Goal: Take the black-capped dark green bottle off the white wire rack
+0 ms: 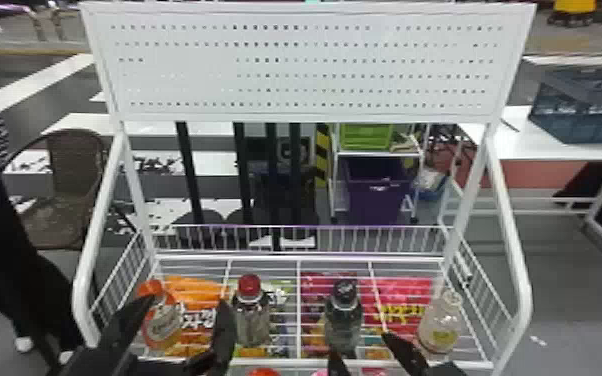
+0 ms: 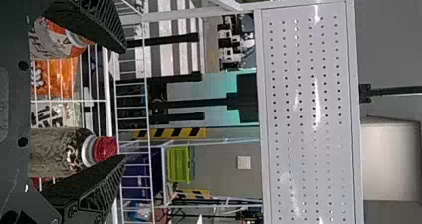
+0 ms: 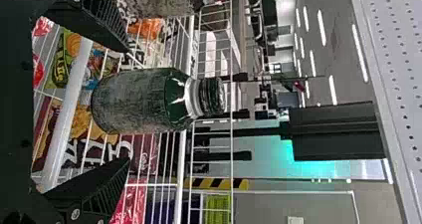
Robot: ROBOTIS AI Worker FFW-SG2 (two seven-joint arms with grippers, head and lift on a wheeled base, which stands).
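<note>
Right gripper (image 1: 360, 346) gapes, space showing either side of the bottle (image 1: 343, 317) ahead; left gripper (image 1: 186, 303), also spread, at the rack (image 1: 511, 245).

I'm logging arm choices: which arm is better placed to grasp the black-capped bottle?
Right, I'd judge: the right gripper is open, facing the black-capped bottle; the left gripper is nearer the red-capped bottle.
</note>
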